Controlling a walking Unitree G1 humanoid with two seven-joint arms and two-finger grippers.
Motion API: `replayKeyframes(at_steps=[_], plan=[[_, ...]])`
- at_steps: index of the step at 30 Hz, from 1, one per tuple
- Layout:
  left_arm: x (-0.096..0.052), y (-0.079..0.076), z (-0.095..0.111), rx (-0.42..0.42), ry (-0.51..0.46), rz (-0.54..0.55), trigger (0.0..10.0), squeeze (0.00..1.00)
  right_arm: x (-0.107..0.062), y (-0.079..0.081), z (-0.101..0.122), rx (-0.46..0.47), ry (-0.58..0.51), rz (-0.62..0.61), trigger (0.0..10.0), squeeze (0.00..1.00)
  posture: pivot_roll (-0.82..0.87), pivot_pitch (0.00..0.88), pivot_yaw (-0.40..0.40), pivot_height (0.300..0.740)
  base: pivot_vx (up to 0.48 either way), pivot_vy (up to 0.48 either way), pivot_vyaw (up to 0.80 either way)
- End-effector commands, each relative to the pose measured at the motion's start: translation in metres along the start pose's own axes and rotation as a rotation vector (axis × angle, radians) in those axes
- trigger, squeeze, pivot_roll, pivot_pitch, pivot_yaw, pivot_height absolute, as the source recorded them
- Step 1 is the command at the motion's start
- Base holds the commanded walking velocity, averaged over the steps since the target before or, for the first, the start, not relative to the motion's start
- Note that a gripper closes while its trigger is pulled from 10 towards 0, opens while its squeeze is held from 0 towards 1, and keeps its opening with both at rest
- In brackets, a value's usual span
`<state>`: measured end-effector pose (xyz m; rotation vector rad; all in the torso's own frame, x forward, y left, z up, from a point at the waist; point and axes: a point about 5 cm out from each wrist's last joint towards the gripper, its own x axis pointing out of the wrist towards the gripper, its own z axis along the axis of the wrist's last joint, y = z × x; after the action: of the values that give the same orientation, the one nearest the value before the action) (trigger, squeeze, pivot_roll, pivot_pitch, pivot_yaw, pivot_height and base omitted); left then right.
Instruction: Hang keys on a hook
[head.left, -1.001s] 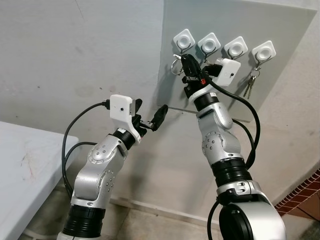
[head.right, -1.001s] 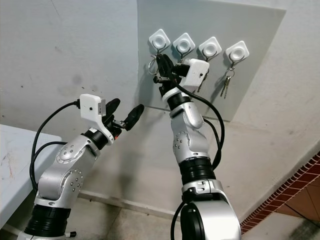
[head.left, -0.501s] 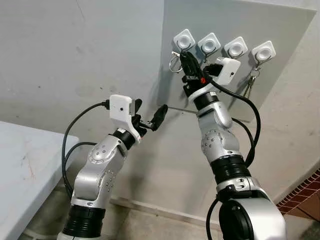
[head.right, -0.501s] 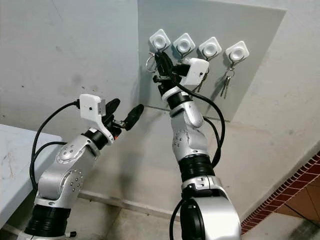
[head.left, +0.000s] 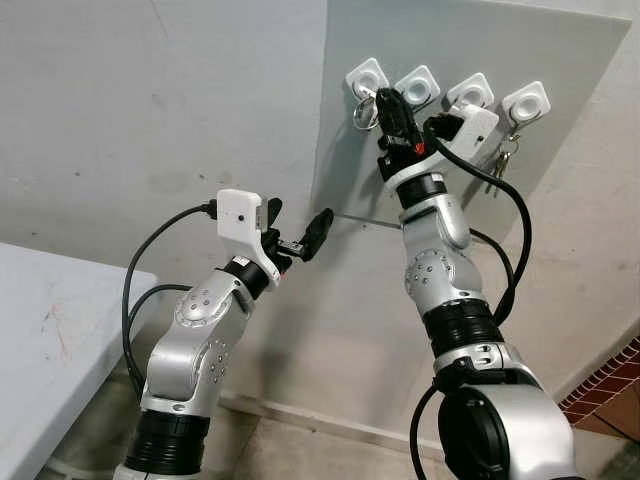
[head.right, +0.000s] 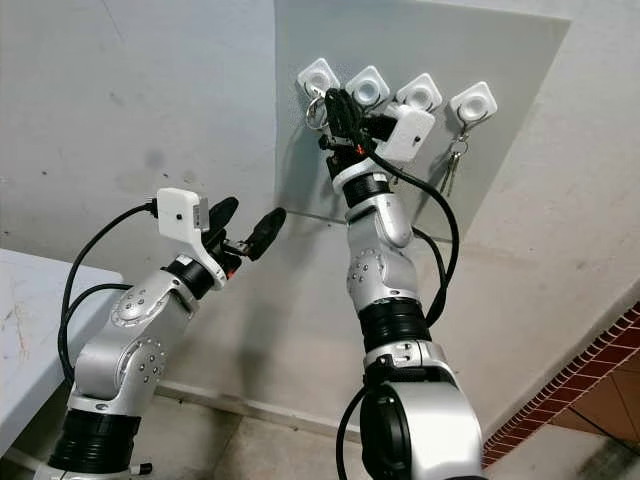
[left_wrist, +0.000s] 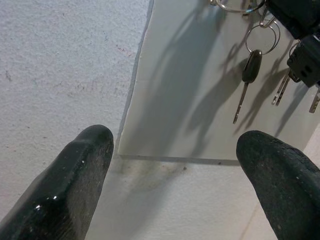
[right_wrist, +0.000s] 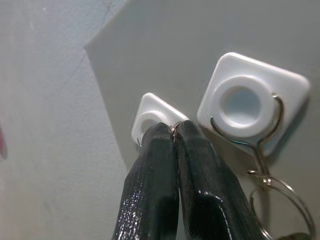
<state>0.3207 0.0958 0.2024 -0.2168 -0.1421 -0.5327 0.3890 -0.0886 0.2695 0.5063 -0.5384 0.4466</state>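
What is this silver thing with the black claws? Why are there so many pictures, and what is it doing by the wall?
It is a robot with two silver arms. Each arm ends in a gripper, a claw of two black fingers. Two pictures come from cameras in its head, like eyes. The other two come from small cameras on its wrists, looking along the fingers. On the wall is a grey board with four white hooks. The right gripper is raised to the leftmost hook, and its fingers pinch a metal key ring. Keys hang on the rightmost hook. The left gripper is open, holds nothing, and waits lower down. A white table stands on the robot's left.
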Motion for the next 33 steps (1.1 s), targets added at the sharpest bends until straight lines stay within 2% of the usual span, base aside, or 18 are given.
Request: replayKeyframes(at_steps=[1, 17, 31, 32, 33], plan=[[0.003, -0.004, 0.008, 0.008, -0.025, -0.012, 10.0, 0.00, 0.002, -0.003, 0.001, -0.007, 0.008, -0.013, 10.0, 0.00, -0.03, 0.006, -0.049, 0.740, 0.000, 0.000, 0.00], [0.002, -0.002, 0.010, 0.000, -0.029, -0.006, 10.0, 0.00, -0.014, -0.010, -0.022, -0.025, 0.123, -0.041, 10.0, 0.00, -0.02, 0.003, -0.049, 0.740, 0.000, 0.000, 0.00], [0.002, -0.002, 0.011, -0.011, -0.034, -0.002, 10.0, 0.00, -0.017, -0.010, -0.028, -0.007, 0.141, -0.044, 10.0, 0.00, -0.02, 0.003, -0.052, 0.740, 0.000, 0.000, 0.00], [0.002, -0.002, 0.011, -0.013, -0.034, 0.000, 10.0, 0.00, -0.017, -0.010, -0.028, -0.004, 0.140, -0.043, 10.0, 0.07, -0.02, 0.003, -0.052, 0.740, 0.000, 0.000, 0.00], [0.002, -0.002, 0.012, -0.014, -0.035, 0.001, 10.0, 0.00, -0.017, -0.010, -0.027, 0.005, 0.132, -0.040, 10.0, 1.00, -0.02, 0.003, -0.052, 0.740, 0.000, 0.000, 0.00]])
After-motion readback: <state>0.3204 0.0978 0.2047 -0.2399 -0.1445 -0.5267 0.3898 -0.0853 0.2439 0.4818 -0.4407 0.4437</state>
